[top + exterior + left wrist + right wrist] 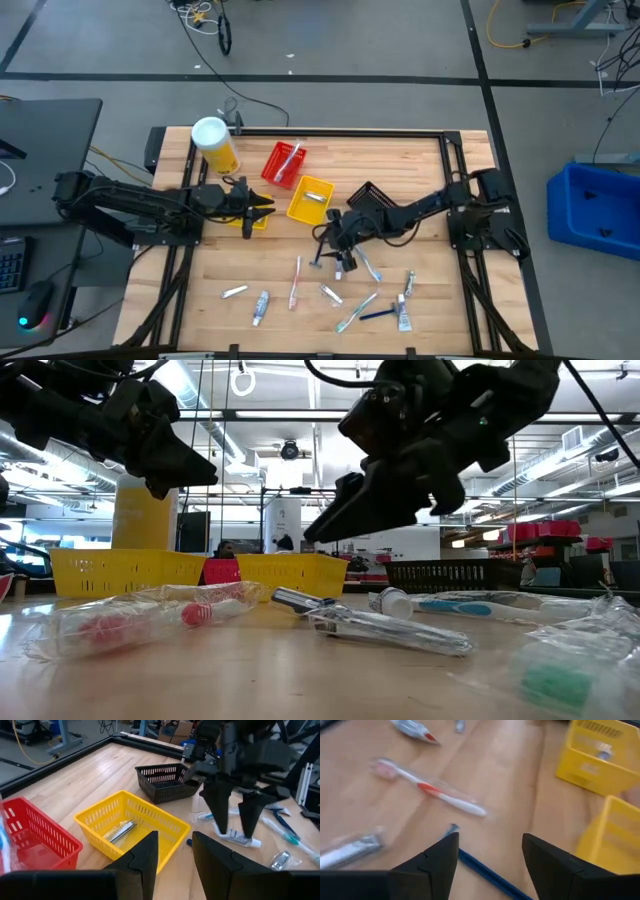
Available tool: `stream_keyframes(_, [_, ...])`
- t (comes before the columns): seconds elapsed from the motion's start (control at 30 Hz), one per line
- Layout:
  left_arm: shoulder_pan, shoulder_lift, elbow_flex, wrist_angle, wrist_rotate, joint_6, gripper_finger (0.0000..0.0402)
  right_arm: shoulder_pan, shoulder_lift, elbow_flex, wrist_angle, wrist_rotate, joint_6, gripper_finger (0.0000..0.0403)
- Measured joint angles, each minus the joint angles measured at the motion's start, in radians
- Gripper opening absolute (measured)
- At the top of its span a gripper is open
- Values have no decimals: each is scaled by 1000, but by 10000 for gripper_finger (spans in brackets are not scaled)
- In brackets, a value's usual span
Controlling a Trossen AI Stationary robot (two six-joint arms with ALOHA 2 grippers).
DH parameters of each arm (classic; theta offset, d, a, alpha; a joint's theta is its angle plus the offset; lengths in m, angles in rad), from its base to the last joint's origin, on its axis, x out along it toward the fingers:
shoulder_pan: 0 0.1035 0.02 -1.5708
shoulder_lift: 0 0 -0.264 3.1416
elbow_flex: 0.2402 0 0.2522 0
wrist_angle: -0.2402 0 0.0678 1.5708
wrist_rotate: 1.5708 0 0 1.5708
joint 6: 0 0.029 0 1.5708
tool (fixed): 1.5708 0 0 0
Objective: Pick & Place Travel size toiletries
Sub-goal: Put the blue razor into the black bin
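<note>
Wooden table [420, 165]: blue-handled razor [485, 871] just below spread right claw [490, 851].

The right arm reaches in from the right side toward the middle of the surface, its wrist bent downward. Its right hand [335, 256] hangs just above the surface, fingers [220, 809] pointing down and spread apart, holding nothing. The left arm stretches level from the left; its left hand [262, 208] has fingers parted, empty.
</note>
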Motion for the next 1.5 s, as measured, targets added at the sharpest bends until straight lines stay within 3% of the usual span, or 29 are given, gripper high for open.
stream_keyframes(0.4, [0,0,0,0,0,12,127,-24,110,8,129,-98,-48,210])
stream_keyframes(0.63, [0,0,0,-1,0,35,127,-23,145,63,-32,-113,-133,201])
stream_keyframes(0.93, [0,0,0,-20,0,46,127,-16,143,67,-77,-117,-152,181])
stream_keyframes(1.23, [0,0,0,-21,0,44,127,36,143,67,-83,-193,-172,172])
stream_keyframes(1.37, [0,0,0,-21,0,43,127,72,143,66,-71,-147,-212,164])
stream_keyframes(1.5, [0,0,0,-22,0,42,127,81,143,66,15,19,-200,160])
